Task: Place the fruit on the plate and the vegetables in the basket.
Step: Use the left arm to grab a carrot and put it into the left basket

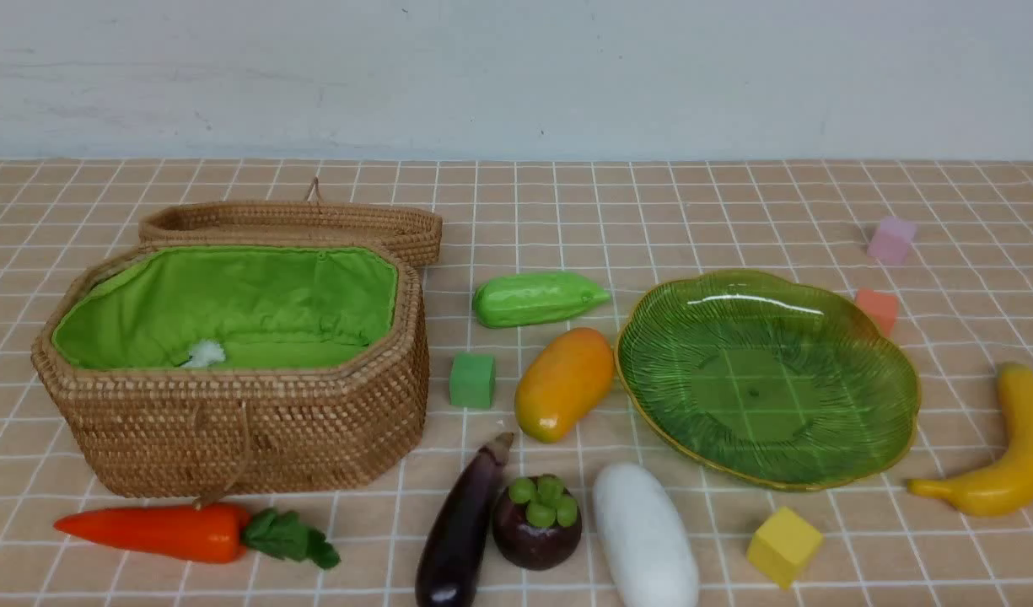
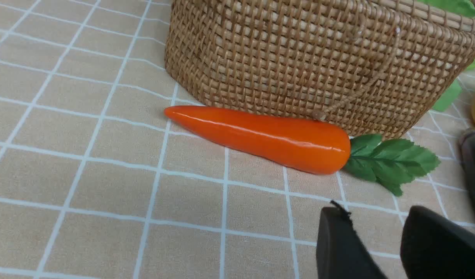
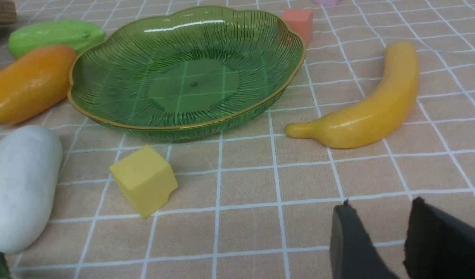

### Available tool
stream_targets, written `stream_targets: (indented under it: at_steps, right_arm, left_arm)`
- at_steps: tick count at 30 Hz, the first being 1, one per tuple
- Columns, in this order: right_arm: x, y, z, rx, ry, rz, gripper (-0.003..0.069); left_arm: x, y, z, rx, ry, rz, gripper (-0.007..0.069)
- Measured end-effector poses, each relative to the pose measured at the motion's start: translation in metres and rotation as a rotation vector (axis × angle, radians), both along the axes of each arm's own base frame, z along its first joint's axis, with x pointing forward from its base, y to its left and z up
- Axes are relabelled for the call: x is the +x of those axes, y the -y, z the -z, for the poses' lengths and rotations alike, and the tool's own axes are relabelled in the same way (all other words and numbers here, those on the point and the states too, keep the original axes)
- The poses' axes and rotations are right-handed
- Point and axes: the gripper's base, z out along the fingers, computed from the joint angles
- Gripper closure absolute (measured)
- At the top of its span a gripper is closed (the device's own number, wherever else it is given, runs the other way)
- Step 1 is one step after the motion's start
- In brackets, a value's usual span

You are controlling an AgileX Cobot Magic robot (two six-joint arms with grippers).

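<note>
Open and empty, the left tool hangs low over the tabletop, its two dark fingers parted with nothing between them, just short of the carrot. Across the way the right tool is likewise spread and holding nothing, facing the banana and the plate. From where I stand that split makes sense: I'd guess each arm sits on the side of its own container, left for the basket, right for the plate. Nothing is sorted yet. The plate is bare, and the basket, its lid folded back behind so the green-lined mouth is free, shows no vegetable inside.

The carrot lies just in front of the basket wall, long axis running side to side, tip to the robot's left, leaves to the right. The eggplant slants away from the robot, stem end far and a little right. The mangosteen sits between it and the radish, which runs roughly near-to-far. The pod lies crosswise, point toward the plate. The mango leans diagonally just beside the plate's left rim, and the banana curves on the plate's right side, thin end aimed back toward the plate
</note>
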Motion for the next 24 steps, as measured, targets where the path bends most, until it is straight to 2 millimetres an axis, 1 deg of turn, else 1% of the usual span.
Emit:
stream_targets:
  at_steps: [10,11,12,13,15,16,17,18,20,21,22,23,24]
  right_arm:
    - [0.000,0.000,0.000,0.000,0.000,0.000,0.0420]
    - [0.000,0.000,0.000,0.000,0.000,0.000,0.0420]
    - [0.000,0.000,0.000,0.000,0.000,0.000,0.0420]
    - [0.000,0.000,0.000,0.000,0.000,0.000,0.0420]
    - [0.000,0.000,0.000,0.000,0.000,0.000,0.0420]
    - [0.000,0.000,0.000,0.000,0.000,0.000,0.0420]
    - [0.000,0.000,0.000,0.000,0.000,0.000,0.0420]
    - [0.000,0.000,0.000,0.000,0.000,0.000,0.0420]
    - [0.000,0.000,0.000,0.000,0.000,0.000,0.0420]
    - [0.000,0.000,0.000,0.000,0.000,0.000,0.0420]
    - [0.000,0.000,0.000,0.000,0.000,0.000,0.0420]
    - [0.000,0.000,0.000,0.000,0.000,0.000,0.0420]
    - [0.000,0.000,0.000,0.000,0.000,0.000,0.0420]
  left_arm:
    - [0.000,0.000,0.000,0.005,0.004,0.000,0.0386]
    - [0.001,0.000,-0.004,-0.002,0.044,-0.001,0.0386]
    - [0.001,0.000,-0.004,-0.002,0.044,-0.001,0.0386]
    - [0.003,0.001,-0.010,-0.078,0.110,-0.010,0.0386]
    - [0.004,0.002,-0.019,-0.241,0.184,-0.030,0.0386]
    - [0.004,0.002,-0.024,-0.365,0.228,-0.047,0.0386]
    - [0.004,0.002,-0.026,-0.406,0.242,-0.052,0.0386]
    - [0.004,0.001,-0.030,-0.532,0.281,-0.070,0.0386]
    - [0.004,-0.003,-0.039,-0.699,0.367,-0.101,0.0389]
    - [0.004,-0.003,-0.040,-0.710,0.373,-0.103,0.0391]
    - [0.003,-0.005,-0.044,-0.770,0.398,-0.108,0.0410]
    - [0.003,-0.004,-0.045,-0.776,0.399,-0.105,0.0414]
    - [0.002,-0.002,-0.053,-0.786,0.387,-0.078,0.0459]
